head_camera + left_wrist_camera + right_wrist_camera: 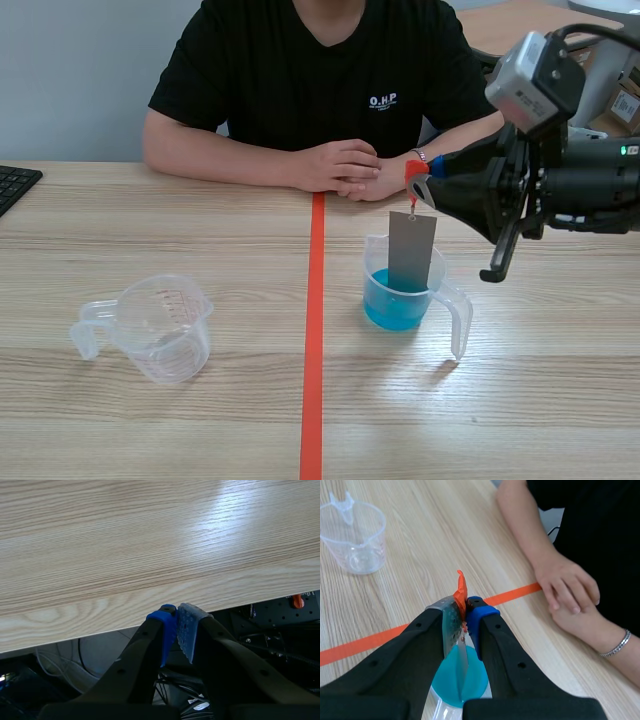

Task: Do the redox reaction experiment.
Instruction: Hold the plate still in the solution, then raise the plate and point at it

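Right gripper (pixel 418 190) clamping grey strip (pixel 411 250) by red tab (pixel 461 589); strip hanging below fingers into blue-liquid cup (pixel 458 312); left gripper (pixel 176 617) fingers pressing together.

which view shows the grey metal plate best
Scene view: the grey plate shows its broad flat face, hanging from the right gripper into the blue liquid in the cup. The right wrist view sees it only edge-on between its fingers; the left wrist view doesn't show it.

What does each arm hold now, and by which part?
Right jaws pinch the grey metal strip by its orange top tab; left jaws hold nothing.
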You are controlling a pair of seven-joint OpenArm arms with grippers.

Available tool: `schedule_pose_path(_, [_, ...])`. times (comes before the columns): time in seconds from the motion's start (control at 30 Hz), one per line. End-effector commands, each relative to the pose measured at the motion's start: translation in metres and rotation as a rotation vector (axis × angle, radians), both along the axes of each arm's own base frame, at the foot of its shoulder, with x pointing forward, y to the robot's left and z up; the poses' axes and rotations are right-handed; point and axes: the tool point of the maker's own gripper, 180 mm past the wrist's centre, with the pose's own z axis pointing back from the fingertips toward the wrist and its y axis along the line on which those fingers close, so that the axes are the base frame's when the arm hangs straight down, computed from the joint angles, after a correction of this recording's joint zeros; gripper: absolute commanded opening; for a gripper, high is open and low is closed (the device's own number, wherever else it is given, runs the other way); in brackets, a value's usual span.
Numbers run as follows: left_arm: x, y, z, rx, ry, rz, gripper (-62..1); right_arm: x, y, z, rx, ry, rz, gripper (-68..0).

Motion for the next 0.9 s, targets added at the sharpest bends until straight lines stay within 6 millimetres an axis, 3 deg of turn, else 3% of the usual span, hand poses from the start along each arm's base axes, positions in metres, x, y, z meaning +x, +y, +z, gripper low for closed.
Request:
schedule_pose_path(0.0, [0.003, -0.002, 0.004, -0.009, -0.022, 0.002, -56.3, 0.006, -0.005, 0.024, 0.02, -0.061, -0.001, -65.8])
schedule_pose_path(0.47, [0.003, -0.002, 0.004, -0.009, -0.02, 0.002, -56.3, 0.005, -0.008, 0.066, 0.064, -0.138, 0.008, -65.8])
schedule_pose_path(0.87, [0.003, -0.002, 0.004, -0.009, -0.022, 0.002, -56.3, -0.008, -0.006, 0.096, 0.09, -0.159, 0.052, -65.8])
